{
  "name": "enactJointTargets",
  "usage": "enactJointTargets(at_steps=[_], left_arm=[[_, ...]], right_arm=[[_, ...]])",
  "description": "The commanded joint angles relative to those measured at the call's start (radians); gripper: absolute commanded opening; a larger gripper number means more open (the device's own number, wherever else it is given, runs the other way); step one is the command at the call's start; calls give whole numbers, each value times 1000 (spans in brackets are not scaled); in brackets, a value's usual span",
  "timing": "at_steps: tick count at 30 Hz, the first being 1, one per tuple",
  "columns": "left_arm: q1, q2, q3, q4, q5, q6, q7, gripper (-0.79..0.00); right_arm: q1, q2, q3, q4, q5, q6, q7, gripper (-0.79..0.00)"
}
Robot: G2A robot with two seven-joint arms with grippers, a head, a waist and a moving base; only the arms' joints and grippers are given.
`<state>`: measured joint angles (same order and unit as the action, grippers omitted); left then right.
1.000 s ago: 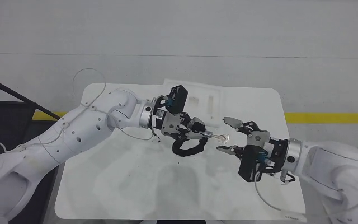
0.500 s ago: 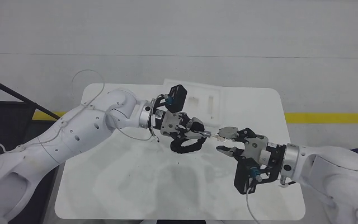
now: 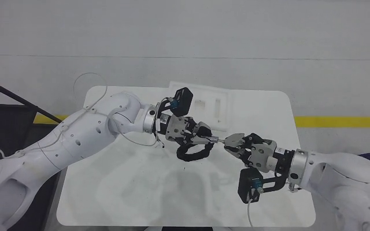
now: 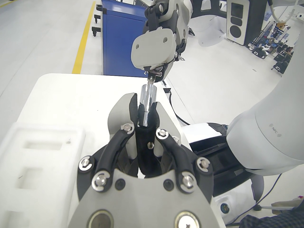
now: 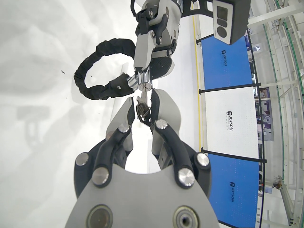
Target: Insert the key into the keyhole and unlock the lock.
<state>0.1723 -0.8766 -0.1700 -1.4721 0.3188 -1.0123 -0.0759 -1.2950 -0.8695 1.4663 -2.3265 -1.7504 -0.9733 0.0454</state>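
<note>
Right gripper: fingers closed on the dark head of the key, held over the table

Key: blade points into the keyhole, tip at the keyhole face; how deep it sits cannot be told

Lock: chrome cylinder with a black cable looped back to it

Left gripper: clamped on the chrome cylinder, facing the right gripper end to end

Table: white, below both grippers

Foam tray: white, with recessed pockets, at the table's far edge behind the left gripper, apart from the lock

In the way: the right gripper's fingers cover most of the key head

Right wrist view: gives the keyhole face and the cable loop

Left wrist view: gives the cylinder's side, the key blade entering its end, and a blue cabinet beyond the table

Top view: gives both arms meeting over mid-table, gripper tips almost touching
</note>
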Motion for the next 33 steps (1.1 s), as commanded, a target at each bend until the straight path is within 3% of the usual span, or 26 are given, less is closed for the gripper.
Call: enactJointTargets(at_steps=[1, 3, 9, 18, 26, 27, 28, 33], left_arm=[[1, 2, 0, 0, -1, 0, -3, -785], [1, 4, 0, -1, -3, 0, -2, -785], [0, 6, 0, -5, 6, 0, 4, -785], [1, 7, 0, -16, 56, 0, 44, -785], [8, 8, 0, -20, 100, 0, 81, -785], [8, 8, 0, -20, 107, 0, 86, -785], [9, 9, 0, -18, 115, 0, 90, -785], [25, 12, 0, -1, 169, 0, 112, -785]], right_arm=[[0, 0, -5, 3, 2, 4, -9, -702], [-4, -1, -8, 16, 27, 11, -20, -779], [-28, -8, 3, 76, 240, 53, 22, -785], [-25, -12, -13, 135, 676, 123, 286, -785], [6, -7, -35, 130, 929, 228, 501, -785], [7, -6, -36, 134, 955, 235, 521, -711], [11, -6, -31, 136, 979, 245, 532, 0], [11, 1, 3, 143, 1038, 239, 573, 0]])
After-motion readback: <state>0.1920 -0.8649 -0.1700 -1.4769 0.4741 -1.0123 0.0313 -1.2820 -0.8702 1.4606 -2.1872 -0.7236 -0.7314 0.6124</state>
